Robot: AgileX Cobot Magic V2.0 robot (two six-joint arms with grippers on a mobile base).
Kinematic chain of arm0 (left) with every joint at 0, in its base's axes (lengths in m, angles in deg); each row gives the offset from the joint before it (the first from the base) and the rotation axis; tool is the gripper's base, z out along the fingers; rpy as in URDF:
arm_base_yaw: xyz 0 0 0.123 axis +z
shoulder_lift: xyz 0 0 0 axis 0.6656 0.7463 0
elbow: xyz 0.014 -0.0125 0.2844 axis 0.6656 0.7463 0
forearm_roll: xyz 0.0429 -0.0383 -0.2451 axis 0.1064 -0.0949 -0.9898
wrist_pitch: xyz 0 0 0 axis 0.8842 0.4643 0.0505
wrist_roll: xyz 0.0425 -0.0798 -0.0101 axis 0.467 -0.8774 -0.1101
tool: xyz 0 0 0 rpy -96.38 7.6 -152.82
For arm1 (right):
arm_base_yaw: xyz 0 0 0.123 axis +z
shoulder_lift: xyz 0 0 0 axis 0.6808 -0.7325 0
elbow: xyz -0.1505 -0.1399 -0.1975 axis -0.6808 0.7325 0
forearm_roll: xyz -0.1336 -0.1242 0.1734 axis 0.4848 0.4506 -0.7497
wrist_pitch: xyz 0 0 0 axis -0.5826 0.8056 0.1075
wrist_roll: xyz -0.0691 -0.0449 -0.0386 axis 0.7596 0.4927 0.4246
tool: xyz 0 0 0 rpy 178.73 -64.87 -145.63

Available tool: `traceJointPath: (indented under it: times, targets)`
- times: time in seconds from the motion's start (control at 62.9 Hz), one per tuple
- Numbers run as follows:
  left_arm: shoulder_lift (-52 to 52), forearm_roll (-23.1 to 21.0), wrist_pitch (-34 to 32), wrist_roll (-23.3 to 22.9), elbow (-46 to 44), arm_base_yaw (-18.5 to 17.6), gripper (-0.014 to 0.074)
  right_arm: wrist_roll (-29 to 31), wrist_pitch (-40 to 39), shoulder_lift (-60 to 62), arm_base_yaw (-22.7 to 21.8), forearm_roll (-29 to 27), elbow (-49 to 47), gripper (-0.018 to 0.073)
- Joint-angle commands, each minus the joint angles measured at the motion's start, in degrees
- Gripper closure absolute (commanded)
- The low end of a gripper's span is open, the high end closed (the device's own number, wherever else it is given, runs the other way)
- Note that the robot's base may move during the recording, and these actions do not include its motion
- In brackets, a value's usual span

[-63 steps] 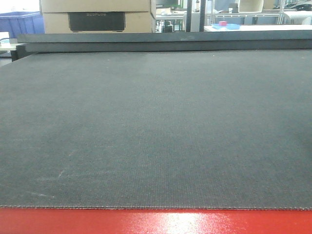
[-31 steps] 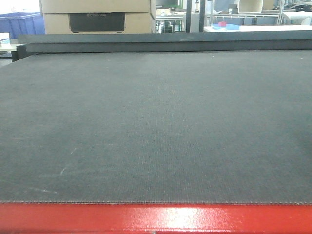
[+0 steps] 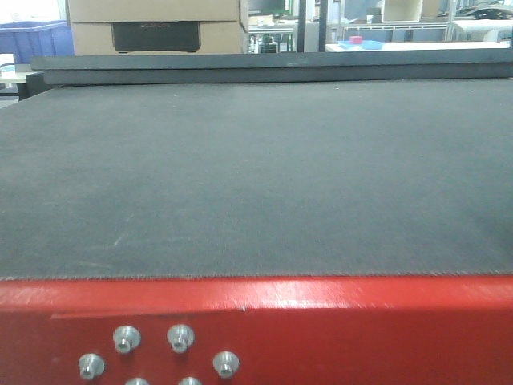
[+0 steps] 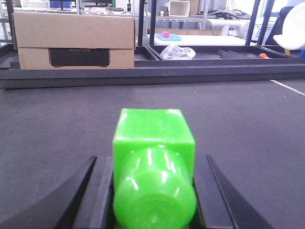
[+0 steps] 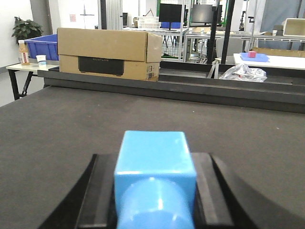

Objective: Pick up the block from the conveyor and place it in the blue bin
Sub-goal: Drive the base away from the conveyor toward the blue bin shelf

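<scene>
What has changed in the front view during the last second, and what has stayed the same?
The red border strip of the conveyor has risen in the frame and now shows bolts; probably the camera moved, not the belt. Nothing was visibly taken hold of or let go. The belt stays bare in this view; the cardboard box and blue bin remain behind it.

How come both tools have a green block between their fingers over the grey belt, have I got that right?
Not quite. Only the left tool has a green block between its fingers, as the left wrist view shows. The right wrist view shows the right tool with a blue block between its fingers instead.
</scene>
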Motion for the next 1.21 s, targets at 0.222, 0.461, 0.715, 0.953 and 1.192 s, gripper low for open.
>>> traceJointPath:
  times: [0.222, 0.461, 0.715, 0.953, 1.192]
  targets:
    - [-0.3, -0.5, -0.8, 0.0, -0.1, -0.4, 0.0708, 0.3, -1.5, 0.3, 0.2, -0.1, 0.2, 0.0721]
    - [-0.3, -0.5, -0.8, 0.0, -0.1, -0.4, 0.0708, 0.3, -1.5, 0.3, 0.2, -0.1, 0.2, 0.0721]
    - [-0.3, -0.5, -0.8, 0.0, -0.1, -0.4, 0.0708, 0.3, -1.5, 0.3, 0.2, -0.1, 0.2, 0.0721]
    - [-0.3, -0.5, -0.8, 0.0, -0.1, -0.4, 0.0708, 0.3, -1.5, 0.3, 0.2, -0.1, 0.2, 0.0721]
    - [-0.3, -0.5, -0.8, 0.0, -0.1, -0.4, 0.0708, 0.3, -1.5, 0.3, 0.2, -0.1, 0.2, 0.0721]
